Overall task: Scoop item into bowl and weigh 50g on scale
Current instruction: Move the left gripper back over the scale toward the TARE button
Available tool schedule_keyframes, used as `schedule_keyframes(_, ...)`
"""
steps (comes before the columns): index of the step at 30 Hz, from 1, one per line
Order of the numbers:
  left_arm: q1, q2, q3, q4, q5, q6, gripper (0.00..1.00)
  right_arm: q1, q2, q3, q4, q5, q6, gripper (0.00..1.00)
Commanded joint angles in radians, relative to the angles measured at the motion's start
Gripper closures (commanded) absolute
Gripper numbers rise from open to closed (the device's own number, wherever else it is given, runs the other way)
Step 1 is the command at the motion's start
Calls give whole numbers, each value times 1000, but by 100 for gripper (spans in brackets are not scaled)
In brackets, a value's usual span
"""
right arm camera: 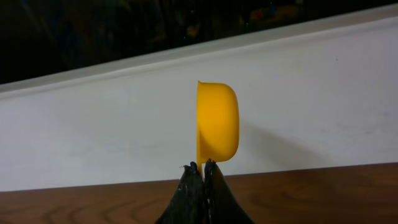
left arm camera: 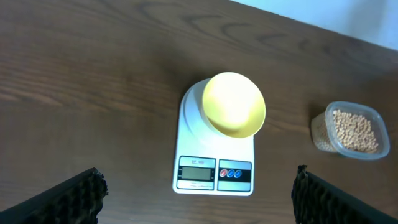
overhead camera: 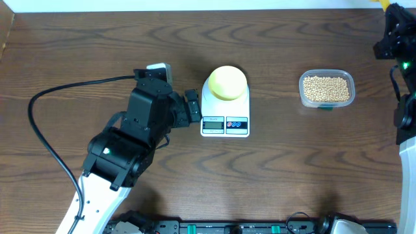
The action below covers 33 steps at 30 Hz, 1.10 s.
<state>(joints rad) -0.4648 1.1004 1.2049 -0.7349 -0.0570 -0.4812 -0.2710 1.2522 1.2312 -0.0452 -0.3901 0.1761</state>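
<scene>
Scoop (right arm camera: 217, 121) gripped by its handle between the clenched right fingers (right arm camera: 194, 198), cup on edge, at the far right corner of the surface (overhead camera: 78, 45); left fingers (left arm camera: 68, 200) released, empty, beside the scale (overhead camera: 225, 123). To load well, the cup should be levelled, driven shallowly into the beans (overhead camera: 326, 88) in the tub (overhead camera: 327, 72) near the right edge, then lifted slowly. The beans are small, round, tan and loose; the tub is clear thin plastic; the smooth, round cream bowl (overhead camera: 227, 82) sits on the white scale's platform at mid-surface.

scale (overhead camera: 225, 125), tub (overhead camera: 301, 90) well apart (bare wood (overhead camera: 273, 97) between)
</scene>
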Motion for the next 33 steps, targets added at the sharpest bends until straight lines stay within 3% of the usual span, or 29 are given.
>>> schedule_keyframes(1, 4, 33, 9, 53, 5, -45, 2, -3, 5, 17, 0, -8, 10, 99)
schedule_keyframes(3, 3, 43, 9, 92, 6, -45, 2, -3, 5, 17, 1, -8, 9, 99)
schedule_keyframes(4, 3, 50, 9, 109, 5, -45, 50, -3, 5, 17, 0, -8, 9, 99)
schedule_keyframes(5, 4, 54, 9, 117, 5, -45, 68, -3, 5, 17, 0, -8, 9, 99)
schedule_keyframes(7, 4, 68, 9, 124, 3, -44, 92, -3, 5, 17, 0, -8, 10, 99)
schedule_keyframes(17, -24, 275, 9, 100, 150, -43, 93, -3, 5, 17, -1, -9, 10, 99)
schedule_keyframes(24, -90, 422, -3, 101, 233, 33, 93, -3, 5, 17, -17, -9, 10, 99)
schedule_keyframes(33, -105, 462, -64, 111, 260, 62, 93, -3, 5, 17, -23, -9, 10, 99)
